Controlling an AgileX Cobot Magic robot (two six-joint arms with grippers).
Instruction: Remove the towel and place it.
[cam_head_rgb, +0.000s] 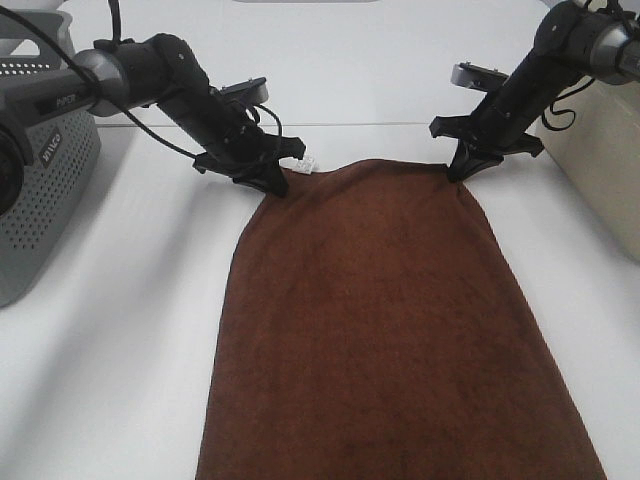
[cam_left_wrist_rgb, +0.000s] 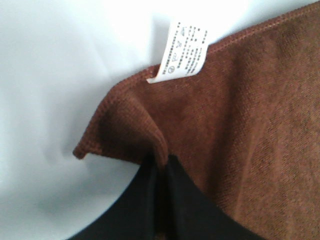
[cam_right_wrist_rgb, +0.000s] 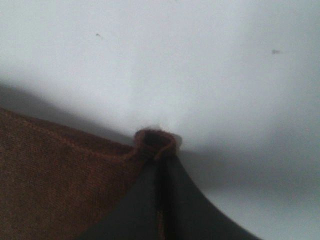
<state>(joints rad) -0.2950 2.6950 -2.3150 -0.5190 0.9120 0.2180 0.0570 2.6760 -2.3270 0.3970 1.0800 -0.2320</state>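
Brown towel (cam_head_rgb: 390, 320) lies flat on the white table (cam_head_rgb: 120, 370), running from mid-table to the near edge and past it. Both far corners are pinched: left gripper (cam_head_rgb: 272, 185) clamped tight on the corner w/ the white tag (cam_head_rgb: 303, 164), right gripper (cam_head_rgb: 458, 172) clamped on the other, cloth bunched between the jaws. So grasp looks done; lift, carry & placing still to go. Grey perforated basket (cam_head_rgb: 50, 190) sits at the table's left edge, poss. the drop spot, can't tell.
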